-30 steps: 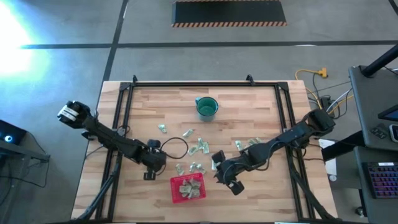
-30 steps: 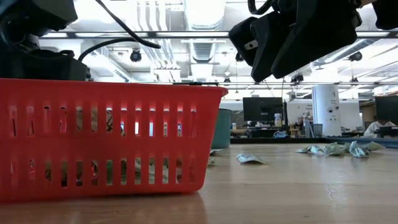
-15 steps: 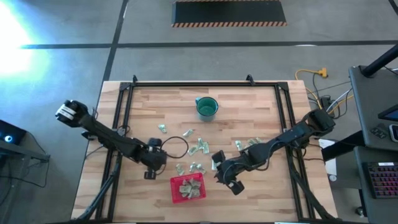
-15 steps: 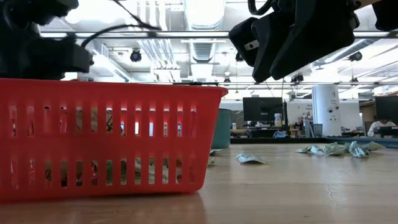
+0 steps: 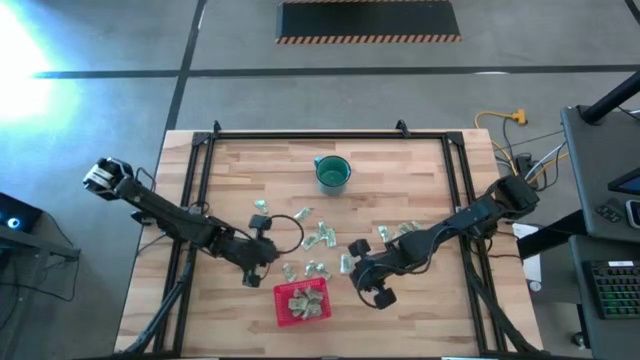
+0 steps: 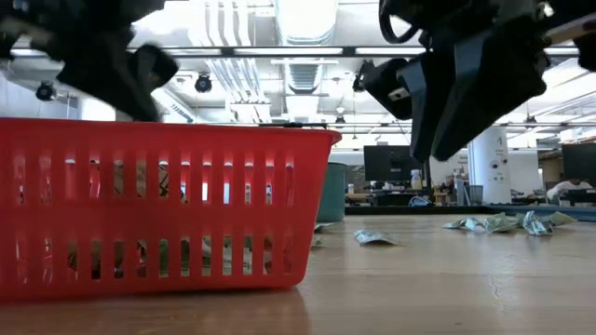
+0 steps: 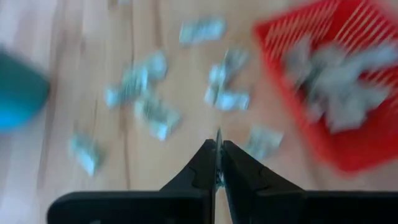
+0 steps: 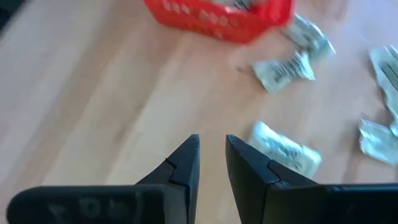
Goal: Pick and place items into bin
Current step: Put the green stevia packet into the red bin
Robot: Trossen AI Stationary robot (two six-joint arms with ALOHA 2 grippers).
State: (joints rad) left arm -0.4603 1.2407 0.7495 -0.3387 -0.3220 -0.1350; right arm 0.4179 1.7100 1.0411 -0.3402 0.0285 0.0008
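Observation:
The red bin [image 5: 279, 305] [image 6: 158, 205] stands near the table's near edge, with several pale wrapped packets [image 5: 303, 299] inside it. More packets lie loose on the wood beyond it [image 5: 320, 235] and toward the right [image 5: 400, 230]. My left gripper [image 5: 262, 265] [image 7: 218, 146] hovers left of the bin, fingers shut and empty, pointing at the loose packets [image 7: 143, 112]. My right gripper [image 5: 358, 275] [image 8: 212, 142] hangs right of the bin, fingers a little apart and empty. One packet [image 8: 286, 149] lies on the table just beside them.
A round teal cup [image 5: 333, 173] [image 7: 18, 87] stands upright toward the far edge, in the middle. A black cable loop [image 5: 285, 236] lies by the left arm. Black rails frame the table's left, right and far sides. Bare wood shows left of the bin.
My left gripper has swung toward the table's right, closer to the loose packets beyond the bin, and has turned as it went. My right gripper has shifted slightly right and tipped its fingers more downward. The bin and the packets have stayed where they were.

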